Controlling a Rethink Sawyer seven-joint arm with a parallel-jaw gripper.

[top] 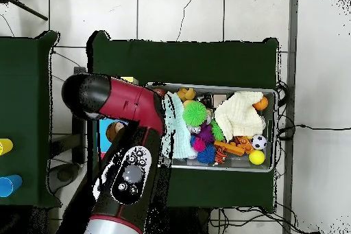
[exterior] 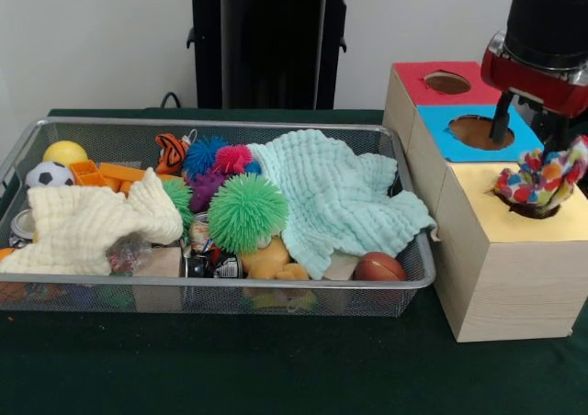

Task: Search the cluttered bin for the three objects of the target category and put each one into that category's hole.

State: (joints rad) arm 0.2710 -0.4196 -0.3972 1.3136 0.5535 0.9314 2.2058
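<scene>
Near edge: a wire-mesh bin (exterior: 28, 153) on the green-clothed counter (exterior: 276, 369) keeps the clutter together, including a pale mint cloth (exterior: 344, 195) and a cream cloth (exterior: 83, 227). Beside it, a multicoloured patchwork cloth (exterior: 542, 181) sits half-sunk in the yellow-topped wooden box (exterior: 501, 250), partly posted. Above, the end effector (exterior: 528, 130); its grip is open.

The spiky ball (exterior: 246, 212) is bright green. The big cloth (exterior: 342, 197) is pale mint, and the other cloth (exterior: 87, 227) is cream. The box tops are red (exterior: 418, 84), blue (exterior: 514, 143) and yellow (exterior: 487, 204). A spotty cloth (exterior: 542, 178) has many colours. The tabletop (exterior: 276, 369) is dark green.
</scene>
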